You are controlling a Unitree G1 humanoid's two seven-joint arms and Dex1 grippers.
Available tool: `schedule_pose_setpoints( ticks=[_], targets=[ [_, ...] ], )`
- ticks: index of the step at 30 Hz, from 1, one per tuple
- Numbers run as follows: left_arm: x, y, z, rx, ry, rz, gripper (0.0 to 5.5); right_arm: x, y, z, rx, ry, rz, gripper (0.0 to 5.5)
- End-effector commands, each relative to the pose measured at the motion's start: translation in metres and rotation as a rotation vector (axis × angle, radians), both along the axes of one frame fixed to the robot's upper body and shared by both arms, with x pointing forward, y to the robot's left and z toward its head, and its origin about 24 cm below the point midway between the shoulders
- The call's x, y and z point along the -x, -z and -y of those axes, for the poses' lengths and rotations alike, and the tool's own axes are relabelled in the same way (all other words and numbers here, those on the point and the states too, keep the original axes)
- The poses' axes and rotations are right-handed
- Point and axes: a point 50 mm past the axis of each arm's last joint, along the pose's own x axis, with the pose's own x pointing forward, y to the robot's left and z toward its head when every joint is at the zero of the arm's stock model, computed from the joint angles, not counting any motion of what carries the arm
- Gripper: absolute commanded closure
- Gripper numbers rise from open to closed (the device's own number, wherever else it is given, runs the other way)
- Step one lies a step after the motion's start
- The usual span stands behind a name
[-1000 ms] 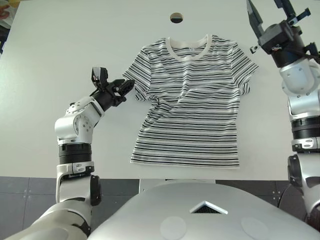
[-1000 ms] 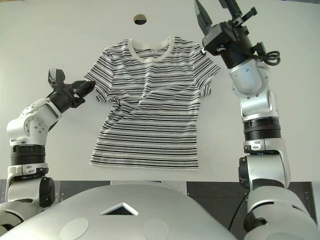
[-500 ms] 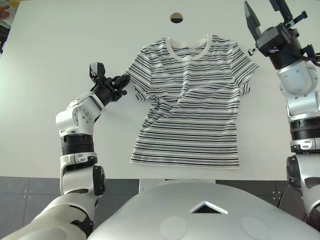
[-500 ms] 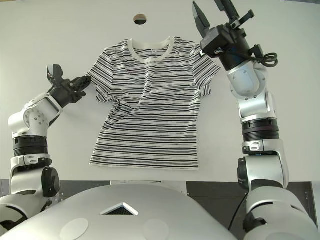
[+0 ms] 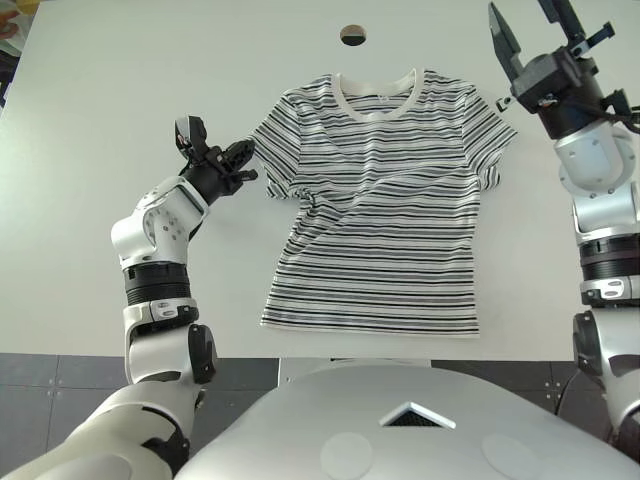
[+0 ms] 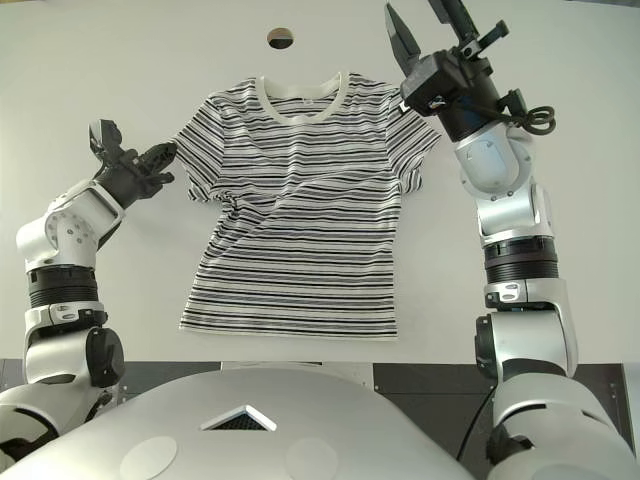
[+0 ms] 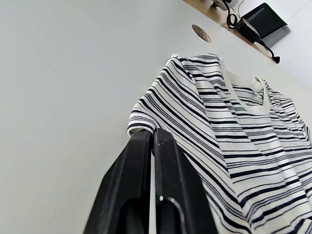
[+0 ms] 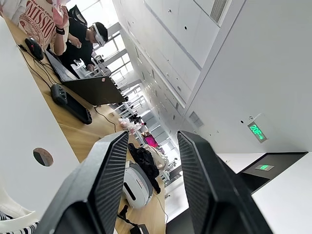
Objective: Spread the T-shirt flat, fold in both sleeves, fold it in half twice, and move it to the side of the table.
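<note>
Striped cotton T-shirt (image 5: 385, 190) lies face-up on the white table (image 5: 120, 80), collar just robot-side of the round hole (image 5: 352, 36), body running straight back from the hole toward the robot. It's mostly flat. One diagonal crease (image 5: 312, 205) sits under the left armpit, left of the hole's line.

Left gripper (image 5: 244, 158) is left of the hole and nearer the robot, fingers pressed together, tips right at the left sleeve (image 5: 272, 150) cuff. Can't tell if any fabric is caught. Right gripper (image 6: 415, 20) is right of the hole, raised off the table, fingers spread wide, holding nothing.

My read: spread is nearly done, left sleeve fold comes next. To do it well:
- Take both cuff layers, not just the top one
- Tug outward away from the hole's line first — should pull that crease out
- Lift low, carry the cuff in toward the hole's line, crease along the side seam
- Pin the right sleeve (image 5: 490, 140) with the right arm if the shirt drags
</note>
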Motion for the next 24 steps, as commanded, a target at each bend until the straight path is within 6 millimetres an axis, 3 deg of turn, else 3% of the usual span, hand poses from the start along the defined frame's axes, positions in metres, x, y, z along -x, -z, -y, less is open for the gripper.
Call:
schedule_pose_setpoints(
  ticks=[1, 13, 24],
  targets=[
    [-0.004, -0.013, -0.004, -0.002, -0.012, 0.046, 5.39, -0.001, 0.0, 0.0, 0.004, 0.003, 0.004, 3.6],
    [0.003, -0.043, 0.027, 0.006, 0.091, 0.135, 5.39, -0.001, 0.0, -0.001, 0.001, 0.0, 0.004, 3.6],
    [-0.006, -0.058, 0.084, 0.073, 0.223, 0.175, 5.39, 0.0, 0.004, 0.001, -0.007, 0.01, -0.005, 3.6]
  ],
)
